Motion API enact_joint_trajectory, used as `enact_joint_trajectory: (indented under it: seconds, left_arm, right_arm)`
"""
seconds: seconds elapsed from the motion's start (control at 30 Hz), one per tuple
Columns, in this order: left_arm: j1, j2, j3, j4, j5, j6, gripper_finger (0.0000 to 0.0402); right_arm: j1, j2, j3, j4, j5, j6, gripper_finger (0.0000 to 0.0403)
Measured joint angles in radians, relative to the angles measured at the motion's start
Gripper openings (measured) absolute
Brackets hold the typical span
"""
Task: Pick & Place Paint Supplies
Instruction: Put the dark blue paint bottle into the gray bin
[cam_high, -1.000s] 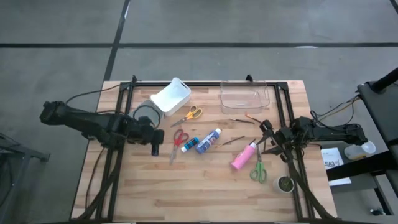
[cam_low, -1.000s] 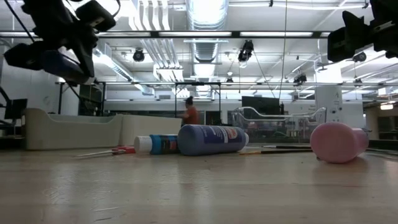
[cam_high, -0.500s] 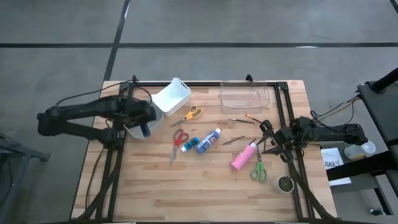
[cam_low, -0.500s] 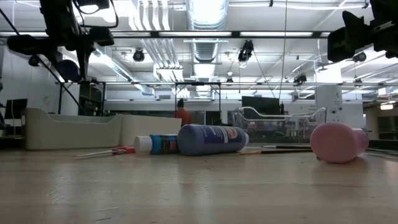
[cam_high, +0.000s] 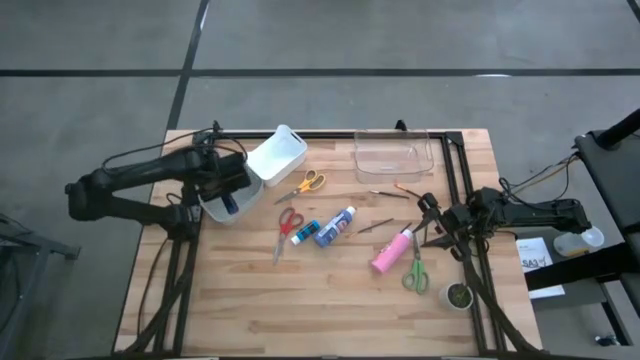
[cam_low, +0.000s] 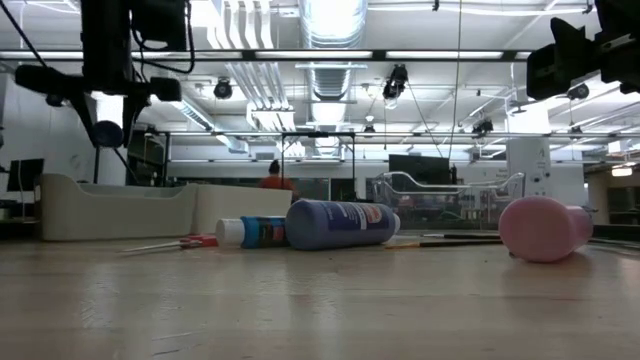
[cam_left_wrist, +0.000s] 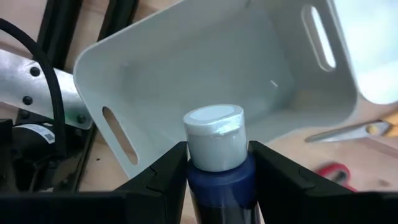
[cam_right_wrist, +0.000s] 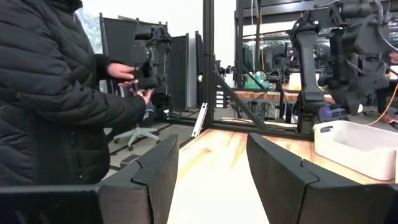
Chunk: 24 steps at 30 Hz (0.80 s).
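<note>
Your dark blue bottle (cam_left_wrist: 216, 163) with its pale cap sits clamped between the fingers of the left gripper (cam_left_wrist: 214, 171), held above the white bin (cam_high: 272, 155) at the back left of the tabletop (cam_high: 330, 300); the cap points toward the bin's open inside. On the boards you have the blue-and-white tube (cam_high: 336, 226) lying near the middle, the red scissors (cam_high: 285, 228) just beside it and the yellow scissors (cam_high: 304, 183) nearer the bin. The pink bottle (cam_high: 390, 251) lies to the right, next to the green scissors (cam_high: 415, 272), with thin brown paintbrushes (cam_high: 385, 193) between it and the clear tray (cam_high: 392, 152). Your right gripper (cam_high: 430, 225) waits near the pink bottle, its fingers parted and holding nothing. A person in a dark jacket (cam_right_wrist: 56, 93) stands beyond the table.
</note>
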Motion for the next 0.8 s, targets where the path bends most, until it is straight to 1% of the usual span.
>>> enact_joint_trajectory:
  seconds: [0.27,0.57,0.8]
  left_arm:
    - [0.010,0.120,-0.001,-0.003,-0.044,0.008,0.0156]
    - [0.012,0.261,-0.002,-0.011,-0.059,0.008,0.0156]
    - [0.014,0.328,-0.002,-0.015,-0.081,0.042,0.0156]
  right_arm:
    - [0.000,0.000,0.000,0.000,0.000,0.000,0.0188]
    - [0.000,0.000,0.000,0.000,0.000,0.000,0.0188]
    - [0.000,0.000,0.000,0.000,0.000,0.000,0.0188]
